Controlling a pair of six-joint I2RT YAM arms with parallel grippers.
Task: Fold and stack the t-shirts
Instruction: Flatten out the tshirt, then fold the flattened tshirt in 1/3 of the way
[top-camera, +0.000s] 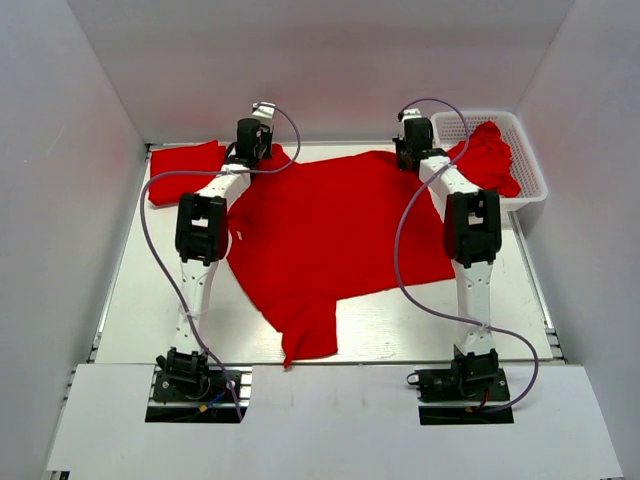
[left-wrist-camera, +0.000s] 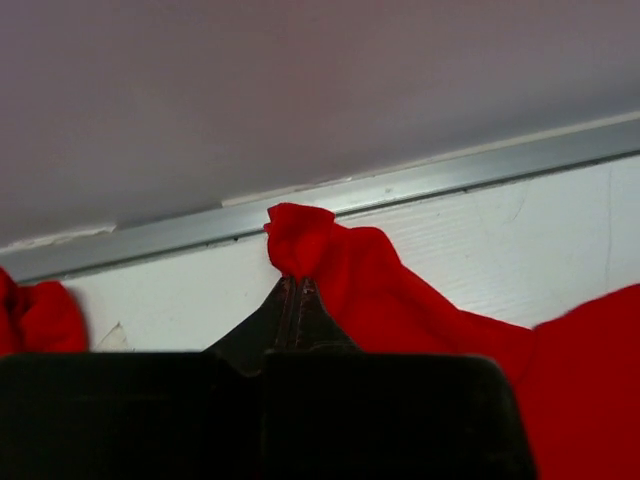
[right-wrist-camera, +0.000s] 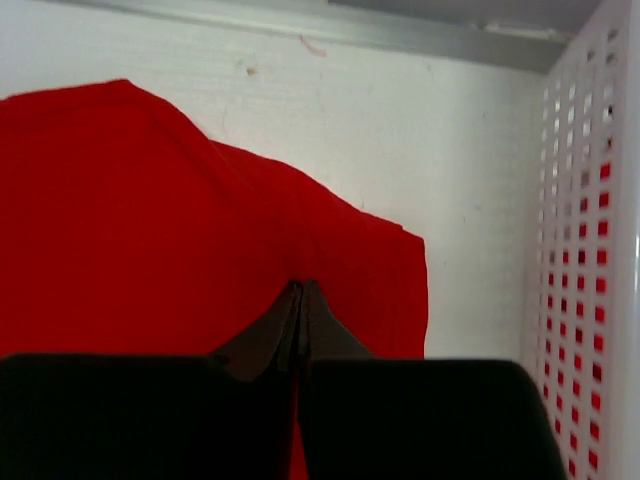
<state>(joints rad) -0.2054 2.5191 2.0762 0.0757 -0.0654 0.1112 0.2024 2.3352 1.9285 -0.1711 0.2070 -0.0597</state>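
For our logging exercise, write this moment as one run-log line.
left gripper: shut on red t-shirt far corner | right gripper: shut on same shirt's far edge | red pile: far left | basket: holds red cloth

- A large red t-shirt (top-camera: 340, 225) lies spread open across the middle of the white table (top-camera: 420, 325). It is mostly flat with soft wrinkles, and one sleeve reaches toward the near edge.
- Its far-left corner is gathered into a small raised peak, pinched between the closed fingers of the left gripper (left-wrist-camera: 297, 283). Its far-right edge is nipped the same way by the right gripper (right-wrist-camera: 300, 290).
- A second red t-shirt (top-camera: 185, 168) sits at the far-left corner of the table as a compact, roughly folded bundle, just beside the spread one.
- A heap of red t-shirts (top-camera: 490, 155) fills the white basket (top-camera: 532, 175) at the far right, crumpled and lying inside its rim.
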